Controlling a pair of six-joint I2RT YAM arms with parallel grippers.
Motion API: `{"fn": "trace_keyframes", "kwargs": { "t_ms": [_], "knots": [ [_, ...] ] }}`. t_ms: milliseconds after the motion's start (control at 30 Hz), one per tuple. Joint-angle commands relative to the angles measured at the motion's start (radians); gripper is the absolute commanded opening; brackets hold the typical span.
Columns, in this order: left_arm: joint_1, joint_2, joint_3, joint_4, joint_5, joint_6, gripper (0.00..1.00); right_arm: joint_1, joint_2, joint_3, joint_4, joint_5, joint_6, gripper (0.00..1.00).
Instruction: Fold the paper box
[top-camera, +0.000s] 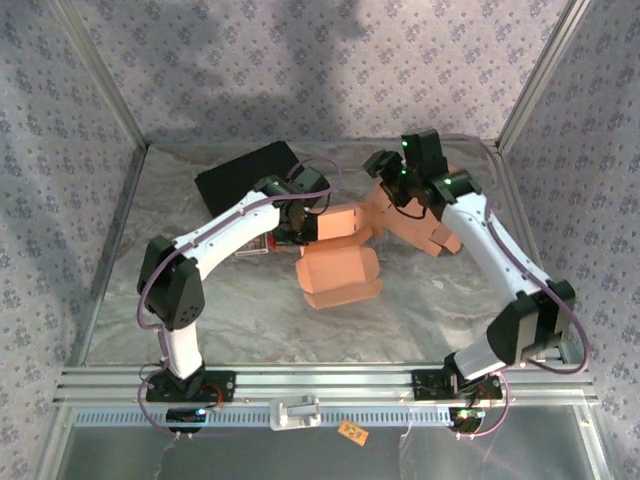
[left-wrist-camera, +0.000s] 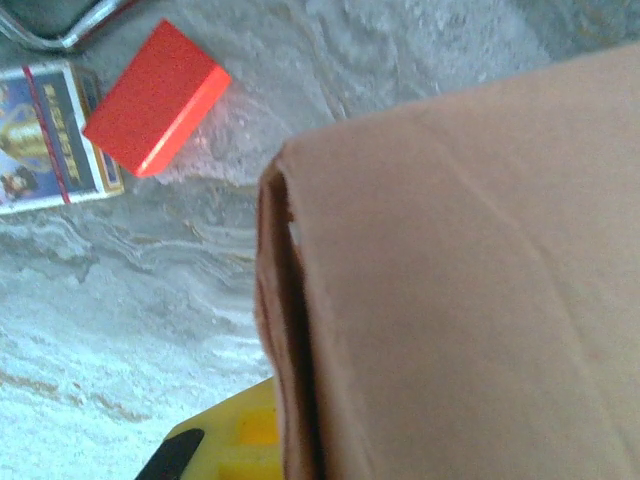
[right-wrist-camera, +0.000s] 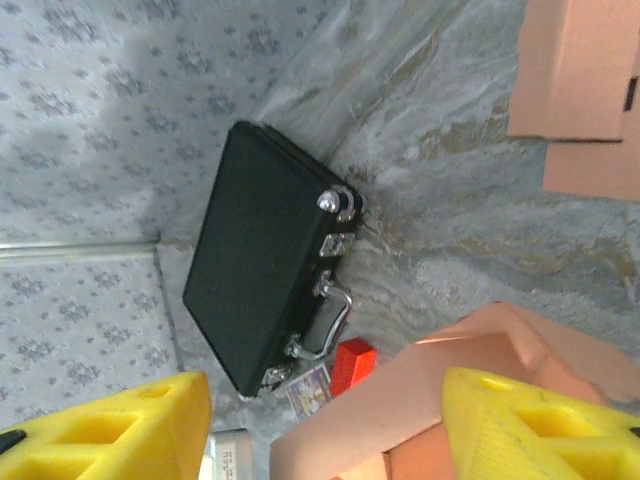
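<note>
The marbled worktop (top-camera: 250, 320) sits inside patterned fabric walls, with both arms reaching in from its near edge. The paper box (top-camera: 340, 275), brown card and only partly formed, lies about the middle of the worktop. One squared-up section sits at the centre, and the rest runs off towards 2 o'clock as loose flaps under the right arm. Seen from the left wrist, a side of the box (left-wrist-camera: 460, 280) stands very near the camera, its doubled edge running down the frame. A black case (top-camera: 245, 175) with metal latches and a handle lies flat at 11 o'clock from the box, close to the back wall. The left gripper (top-camera: 295, 228) is at the box's 10 o'clock side; its yellow fingers (left-wrist-camera: 240, 440) are closed down narrow and pinch the card's edge. The right gripper (top-camera: 388, 178) hangs over the flaps at 1 o'clock from the box centre. In its own camera the right gripper (right-wrist-camera: 325, 388) has its fingers spread wide, with a raised fold of card (right-wrist-camera: 400, 400) between them. A small printed card pack (left-wrist-camera: 45, 135) lies at 9 o'clock from the box, and a smaller red block (left-wrist-camera: 155, 95) sits just beside it.
</note>
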Motion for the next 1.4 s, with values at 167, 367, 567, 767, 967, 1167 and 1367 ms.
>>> {"fn": "trace_keyframes", "kwargs": {
  "t_ms": [167, 367, 567, 767, 967, 1167, 1367],
  "knots": [
    [0.011, 0.01, 0.075, -0.071, 0.052, -0.009, 0.0, 0.049, 0.089, 0.062, -0.139, -0.021, -0.052, 0.61],
    [0.012, 0.011, 0.076, -0.072, 0.063, 0.001, 0.0, 0.04, 0.125, 0.01, -0.061, -0.06, -0.129, 0.61],
    [0.017, 0.012, 0.082, -0.069, 0.071, 0.005, 0.0, 0.042, 0.174, 0.048, -0.072, -0.145, -0.152, 0.6],
    [0.025, 0.016, 0.101, -0.066, 0.069, 0.014, 0.0, 0.055, 0.13, -0.019, -0.038, -0.168, -0.089, 0.6],
    [0.038, 0.017, 0.102, -0.067, 0.088, 0.031, 0.0, 0.024, 0.093, 0.012, -0.045, -0.164, -0.112, 0.59],
    [0.114, 0.015, 0.109, 0.002, 0.29, 0.101, 0.0, -0.033, -0.051, 0.074, -0.043, -0.178, -0.304, 0.62],
    [0.189, 0.04, 0.166, 0.043, 0.448, 0.234, 0.0, -0.17, -0.208, -0.015, 0.068, -0.239, -0.413, 0.59]
  ]
}}
